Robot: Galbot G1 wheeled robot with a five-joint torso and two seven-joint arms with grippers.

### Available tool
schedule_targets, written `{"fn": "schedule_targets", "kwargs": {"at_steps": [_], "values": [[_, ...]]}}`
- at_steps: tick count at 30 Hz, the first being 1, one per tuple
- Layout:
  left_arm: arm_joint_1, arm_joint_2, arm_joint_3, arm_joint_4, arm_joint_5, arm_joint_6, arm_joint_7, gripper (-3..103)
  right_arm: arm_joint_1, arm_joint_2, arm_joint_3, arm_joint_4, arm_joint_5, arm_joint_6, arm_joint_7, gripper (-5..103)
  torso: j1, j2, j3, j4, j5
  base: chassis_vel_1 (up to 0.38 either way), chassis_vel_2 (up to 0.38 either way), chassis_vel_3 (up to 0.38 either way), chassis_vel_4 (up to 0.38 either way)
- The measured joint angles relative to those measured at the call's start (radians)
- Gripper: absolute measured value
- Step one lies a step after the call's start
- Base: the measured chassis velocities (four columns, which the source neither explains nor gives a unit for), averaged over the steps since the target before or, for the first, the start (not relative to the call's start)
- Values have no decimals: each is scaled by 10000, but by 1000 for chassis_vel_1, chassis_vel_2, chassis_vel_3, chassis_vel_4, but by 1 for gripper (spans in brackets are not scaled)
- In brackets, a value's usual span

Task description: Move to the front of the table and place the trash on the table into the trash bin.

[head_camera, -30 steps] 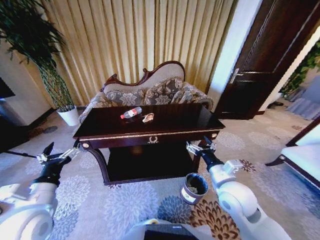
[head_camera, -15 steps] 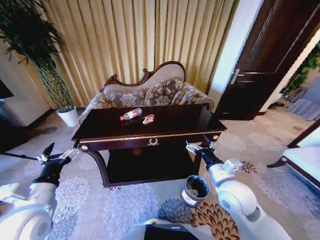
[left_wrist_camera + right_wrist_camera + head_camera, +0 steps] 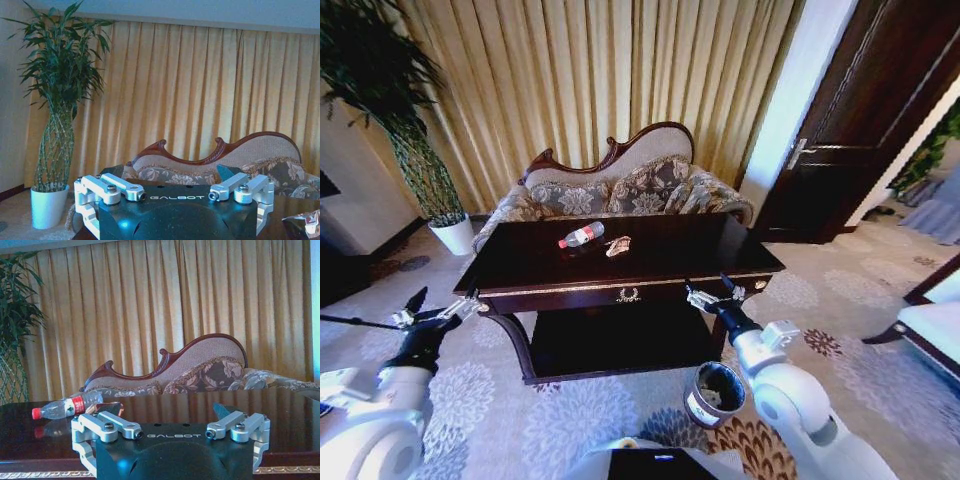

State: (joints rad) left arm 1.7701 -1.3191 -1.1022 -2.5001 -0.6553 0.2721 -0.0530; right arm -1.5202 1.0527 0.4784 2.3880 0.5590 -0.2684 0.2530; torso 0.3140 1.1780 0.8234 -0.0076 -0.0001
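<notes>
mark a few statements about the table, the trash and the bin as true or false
1. The bottle lies on its side on the table. True.
2. The trash bin stands on the table top. False: it stands on the carpet by the table's front right corner.
3. The right end effector is shut on the bottle. False: it is open and empty, at the table's front edge.
4. The brownish wrapper lies beside the bottle. True.
5. The left end effector is over the bin. False: it is open, off the table's front left corner.
</notes>
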Motion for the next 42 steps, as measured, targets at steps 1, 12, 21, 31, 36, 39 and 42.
{"fn": "schedule_targets", "kwargs": {"at_steps": [1,12,21,31,36,39,42], "values": [[0,-1,3,0,1,-1,0,100,-5,0,-3,0,-1,0,-2,100,0,0,0,0,0,-96,86,116,-97],[22,-2,-27,2,6,-22,4,100,-133,-27,-108,176,-69,-161,-77,100,9,-5,3,1,1,-147,146,153,-149],[430,-35,-342,1,-124,-130,4,100,473,-376,-421,159,603,-865,255,100,-8,4,-4,-2,1,-25,36,25,-37],[692,-71,-505,2,-159,-342,-2,100,3217,-1194,-1311,-1584,2212,-1799,466,100,5,-2,3,0,1,4,-4,-2,6],[733,-151,-406,2,-58,-306,-14,100,4970,-1233,-2522,-2095,3295,-2300,1052,100,3,-1,1,3,0,0,0,0,0],[776,-210,-335,2,74,-302,-26,100,5681,-1134,-3127,-2295,3580,-2459,1249,100,2,-1,0,4,-1,0,0,0,0],[829,-257,-273,2,149,-298,-31,100,6413,-824,-3826,-2730,3616,-2594,1345,100,3,-2,2,0,0,0,0,0,0]]}}
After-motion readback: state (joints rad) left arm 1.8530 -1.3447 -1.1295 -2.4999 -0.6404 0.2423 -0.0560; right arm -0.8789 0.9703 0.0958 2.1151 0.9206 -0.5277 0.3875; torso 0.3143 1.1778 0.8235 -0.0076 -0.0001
